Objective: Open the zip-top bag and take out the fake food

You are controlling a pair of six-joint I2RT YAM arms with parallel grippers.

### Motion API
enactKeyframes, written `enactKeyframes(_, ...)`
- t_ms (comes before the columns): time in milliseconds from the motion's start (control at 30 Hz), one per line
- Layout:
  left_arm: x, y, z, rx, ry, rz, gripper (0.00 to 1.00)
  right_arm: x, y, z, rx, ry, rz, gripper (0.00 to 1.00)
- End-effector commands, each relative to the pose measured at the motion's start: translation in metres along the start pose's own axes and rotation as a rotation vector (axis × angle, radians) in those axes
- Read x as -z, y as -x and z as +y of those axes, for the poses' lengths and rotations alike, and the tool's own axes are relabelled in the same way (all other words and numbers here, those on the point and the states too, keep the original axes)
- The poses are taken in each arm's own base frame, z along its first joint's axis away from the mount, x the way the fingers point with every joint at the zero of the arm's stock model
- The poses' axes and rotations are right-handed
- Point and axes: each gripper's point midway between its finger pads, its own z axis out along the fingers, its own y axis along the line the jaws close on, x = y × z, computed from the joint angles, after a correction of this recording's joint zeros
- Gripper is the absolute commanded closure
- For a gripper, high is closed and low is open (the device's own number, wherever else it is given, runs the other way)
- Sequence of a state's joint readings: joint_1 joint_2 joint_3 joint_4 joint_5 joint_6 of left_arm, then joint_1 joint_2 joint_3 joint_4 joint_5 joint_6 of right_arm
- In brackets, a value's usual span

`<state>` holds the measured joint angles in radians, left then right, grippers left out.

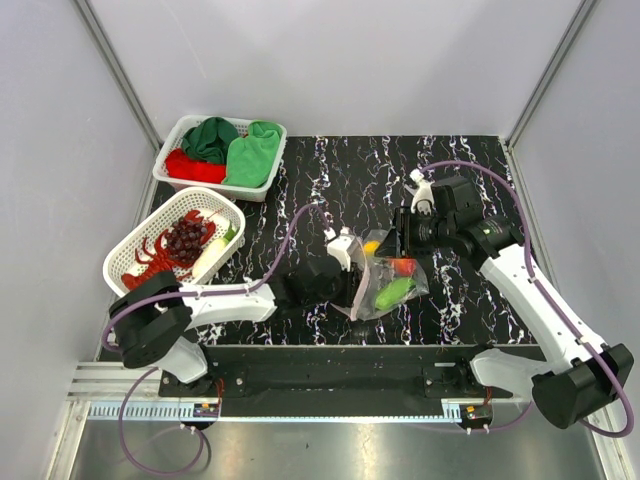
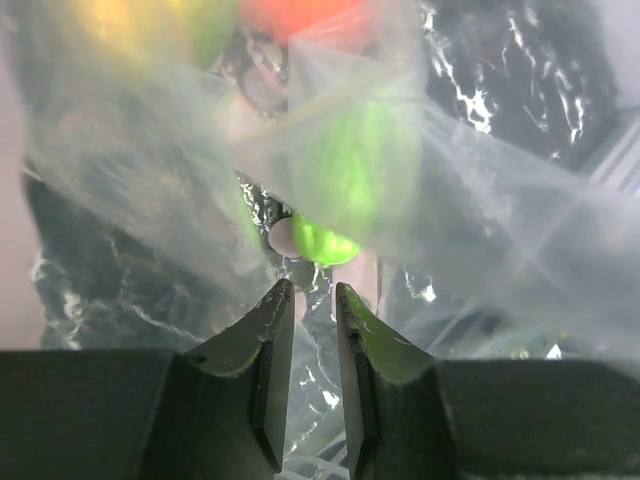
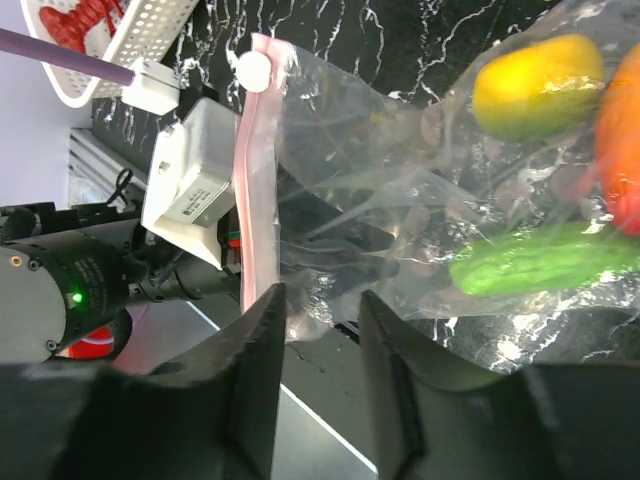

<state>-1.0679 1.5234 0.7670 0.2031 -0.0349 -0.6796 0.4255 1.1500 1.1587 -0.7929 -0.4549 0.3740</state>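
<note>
Clear floppy plastic: zip-top bag (image 1: 365, 300), centre of frame over tabletop (image 1: 330, 180), fake food (image 1: 392, 293) inside. Likely light, slippery, collapsing; take by pink zip strip (image 3: 255, 180). Left hand (image 2: 312, 290) open at its film; right hand (image 3: 320, 300) released, jaws apart beside strip.

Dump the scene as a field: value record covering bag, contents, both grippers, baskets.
bag: zip-top bag mid-table, between the two grippers
zip: pink zip strip; cannot tell if it is open
in bag: yellow-green fruit, orange-red fruit, green vegetable
left gripper: open, at bag film
right gripper: open, straddling the bag edge by the strip
near basket: lobster, grapes, radish
far basket: cloths, green and red
</note>
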Motion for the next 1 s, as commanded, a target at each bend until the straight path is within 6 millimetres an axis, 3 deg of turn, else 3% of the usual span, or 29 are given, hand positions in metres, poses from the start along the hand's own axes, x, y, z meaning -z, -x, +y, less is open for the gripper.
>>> enactKeyframes(0, 0.011, 0.038, -0.020, 0.048, -0.020, -0.116, 0.74, 0.006, 0.003, 0.019, 0.024, 0.077, -0.001, 0.54)
enactKeyframes(167, 0.006, 0.033, -0.036, 0.088, -0.034, -0.096, 0.74, 0.009, -0.011, 0.023, 0.049, 0.122, 0.009, 0.41)
enactKeyframes(267, 0.005, 0.033, -0.038, 0.115, -0.019, -0.094, 0.74, 0.004, -0.024, 0.026, 0.053, 0.153, 0.040, 0.38)
enactKeyframes(333, 0.007, 0.034, -0.037, 0.137, -0.007, -0.105, 0.74, -0.005, -0.034, 0.018, 0.037, 0.135, 0.064, 0.39)
enactKeyframes(500, 0.017, 0.042, -0.030, 0.177, 0.034, -0.165, 0.73, -0.015, -0.053, 0.023, 0.005, 0.188, 0.118, 0.58)
enactKeyframes(633, 0.026, 0.049, -0.026, 0.221, 0.056, -0.208, 0.70, -0.012, -0.047, 0.042, 0.000, 0.261, 0.101, 1.00)
enactKeyframes(867, 0.054, 0.062, -0.022, 0.273, 0.036, -0.308, 0.66, -0.001, -0.038, 0.105, 0.023, 0.441, 0.111, 1.00)
enactKeyframes(967, 0.062, 0.063, -0.027, 0.246, 0.004, -0.307, 0.60, -0.002, -0.033, 0.120, 0.029, 0.477, 0.104, 1.00)
